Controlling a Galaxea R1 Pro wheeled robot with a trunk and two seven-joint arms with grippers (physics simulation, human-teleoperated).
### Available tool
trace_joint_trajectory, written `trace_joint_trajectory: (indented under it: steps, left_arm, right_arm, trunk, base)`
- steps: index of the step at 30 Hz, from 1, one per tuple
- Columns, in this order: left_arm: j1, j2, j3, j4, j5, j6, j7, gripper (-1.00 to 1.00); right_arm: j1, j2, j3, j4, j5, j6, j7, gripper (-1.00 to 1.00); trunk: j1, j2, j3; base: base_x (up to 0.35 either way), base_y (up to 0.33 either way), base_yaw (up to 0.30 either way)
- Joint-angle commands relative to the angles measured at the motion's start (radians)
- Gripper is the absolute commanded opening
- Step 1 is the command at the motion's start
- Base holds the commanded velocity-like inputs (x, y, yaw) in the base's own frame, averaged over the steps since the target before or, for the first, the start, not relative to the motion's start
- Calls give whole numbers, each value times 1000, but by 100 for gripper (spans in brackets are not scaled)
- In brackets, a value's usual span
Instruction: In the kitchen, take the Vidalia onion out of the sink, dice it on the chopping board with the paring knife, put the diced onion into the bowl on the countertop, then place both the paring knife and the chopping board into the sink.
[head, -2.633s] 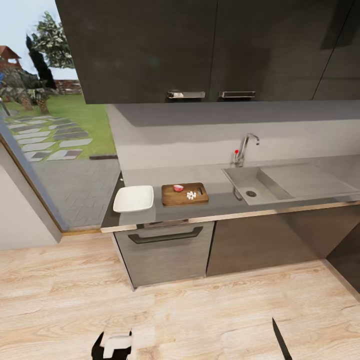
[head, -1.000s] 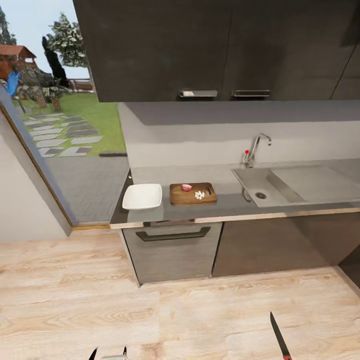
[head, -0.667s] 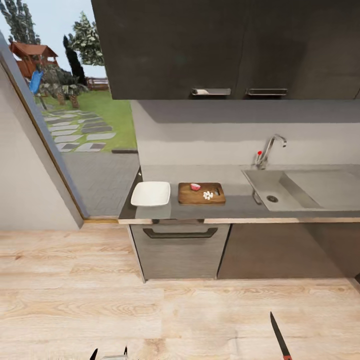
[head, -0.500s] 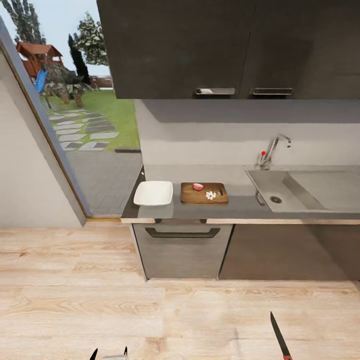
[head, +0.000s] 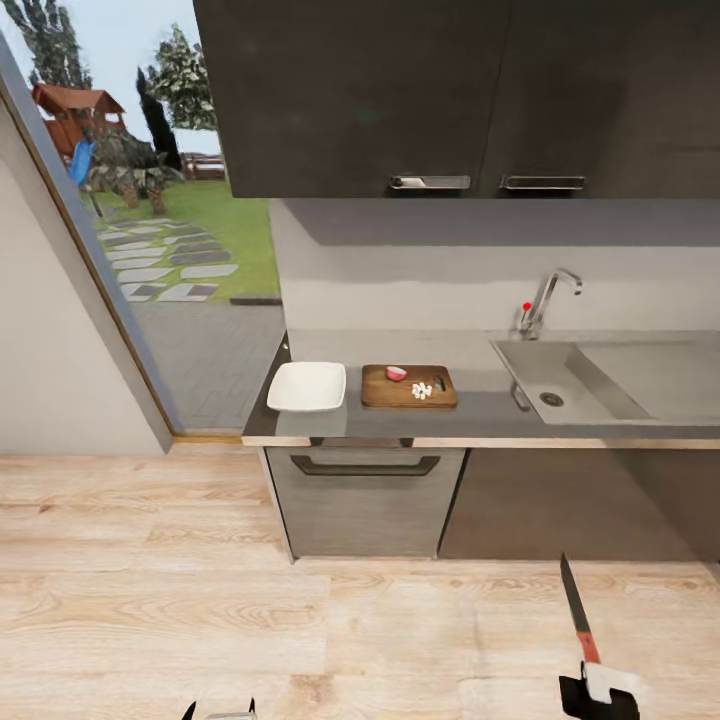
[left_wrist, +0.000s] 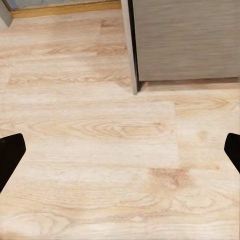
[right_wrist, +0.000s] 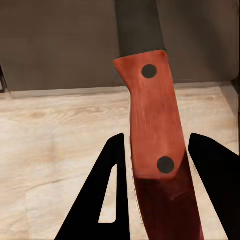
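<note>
Diced onion (head: 422, 391) at board's (head: 380, 398) 3 o'clock; my right pincer (head: 598, 700) grasping paring knife (head: 575, 605); left (left_wrist: 120, 155) released; approach counter squarely, blade raised.

The wood floor (head: 300, 620) in front of the desk (head: 480, 415) is wide open. Dark cupboards (head: 400, 90) hang low over the desk, leaving a gap above the bowl (head: 307, 387) and chopping board (head: 409, 386).
</note>
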Motion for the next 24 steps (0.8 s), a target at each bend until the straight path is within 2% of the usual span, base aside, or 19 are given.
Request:
trace_joint_trajectory:
  steps: [1, 9, 12, 14, 15, 21, 24]
  left_arm:
    - [-2, -1, -9, 4, 4, -4, 4, 100]
    - [0, -2, -9, 4, 4, 31, 2, 100]
    - [0, -2, -9, 4, 3, 38, 1, 100]
    - [0, -3, -9, 4, 3, 40, 0, 100]
    - [0, -3, -9, 4, 3, 41, 0, 100]
    - [1, -3, -8, 4, 3, 41, -1, 100]
    - [1, -3, -8, 4, 3, 41, -1, 100]
  right_arm:
    - [-19, 0, -6, 0, 12, -2, -12, -100]
    - [-185, -30, -2, 5, 20, 65, -24, -100]
    - [-238, -33, -1, 24, 22, 156, -23, -100]
    - [-281, -40, 0, 56, 23, 258, -23, -100]
    - [-322, -51, 0, 71, 24, 316, -22, -100]
    - [-503, -56, 1, 81, 29, 421, -20, -100]
    - [-538, -58, 1, 82, 32, 431, -20, -100]
  trunk:
    - [1, -2, -2]
    - [1, -2, -2]
    - [1, -2, -2]
    - [1, -2, -2]
    - [1, -2, -2]
    - [1, -2, -2]
    - [1, -2, -2]
  base:
    - [0, 0, 0]
    - [0, 0, 0]
    - [0, 0, 0]
    - [0, 0, 0]
    - [0, 0, 0]
    - [0, 0, 0]
    - [0, 0, 0]
